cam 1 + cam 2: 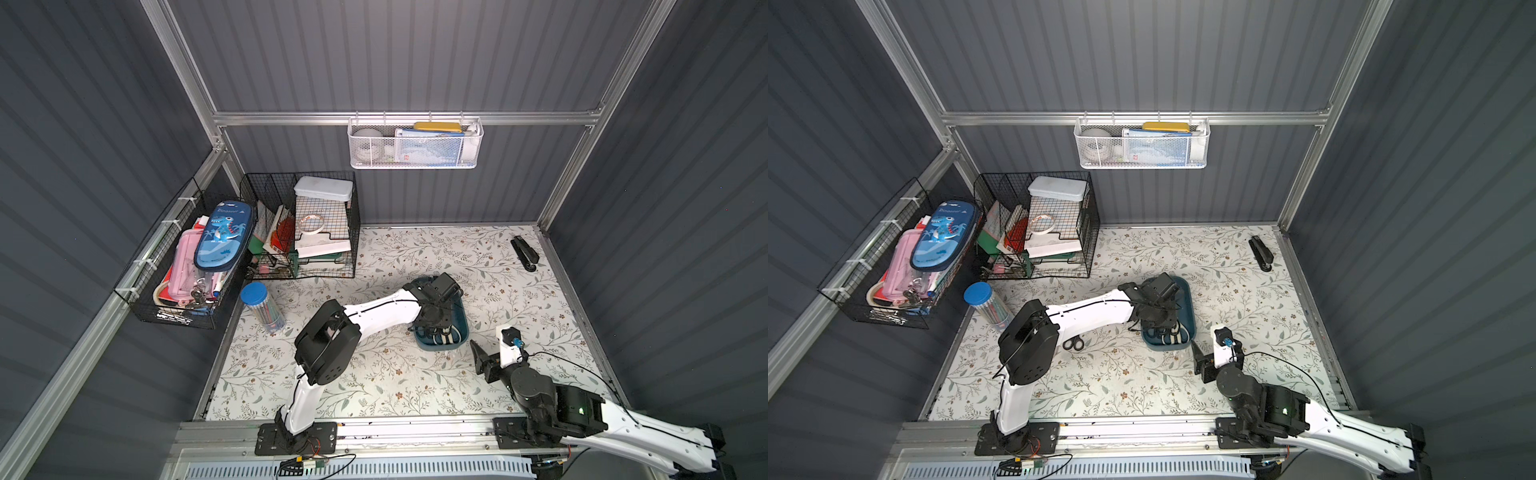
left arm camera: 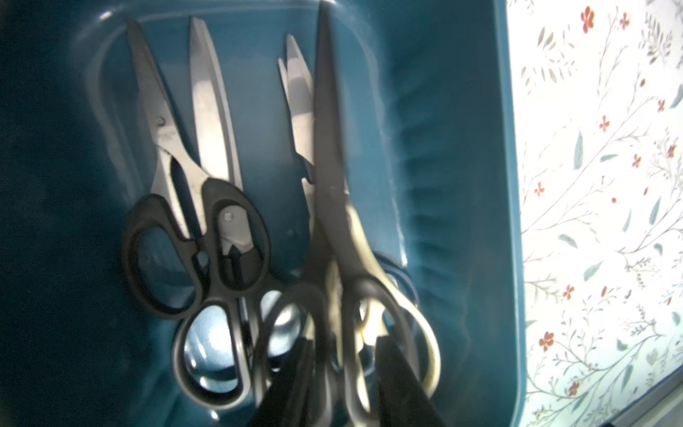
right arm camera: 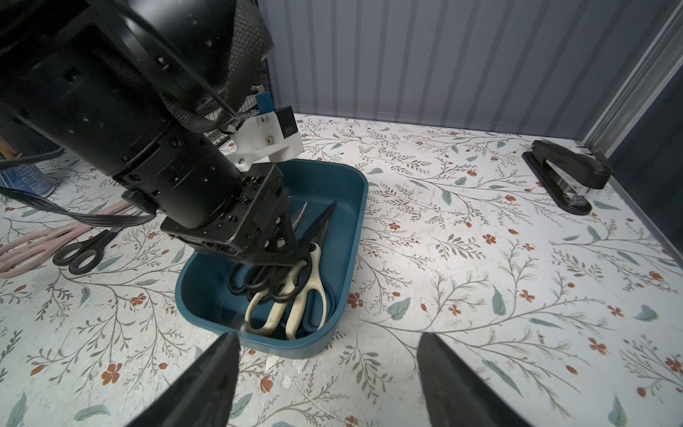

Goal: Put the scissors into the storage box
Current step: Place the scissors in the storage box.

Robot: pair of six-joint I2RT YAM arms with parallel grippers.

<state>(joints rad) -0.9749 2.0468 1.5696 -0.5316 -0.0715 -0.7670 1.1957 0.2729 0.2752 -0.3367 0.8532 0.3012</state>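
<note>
Surface (image 1: 415, 382) patterned with leaves and small flowers is shared by two arms. The left arm (image 1: 382, 311) is stretched over the storage box (image 3: 292, 345), which is set near the middle of the surface. The right arm (image 1: 648, 432) is held just beside the box's near end. The right jaws are spread wide, with nothing between them.

The left jaws are lowered into the handle end of the box. A long dark-bladed pair (image 2: 325, 129) is seen between them, blurred, and whether it is gripped or released cannot be told.

Several scissors are laid lengthwise inside the box, handles bunched at the near end. Among them are cream-handled shears (image 3: 300, 284) and a black-handled pair (image 2: 212, 192).

Two pairs are found outside the box, on the surface under the left arm. The pale pink-handled pair (image 3: 33, 244) is the farther from the box. A small black-handled pair (image 3: 79, 251) is just beside it and nearer the box.

A black stapler (image 1: 524, 251) is placed well apart, by the far right corner.
</note>
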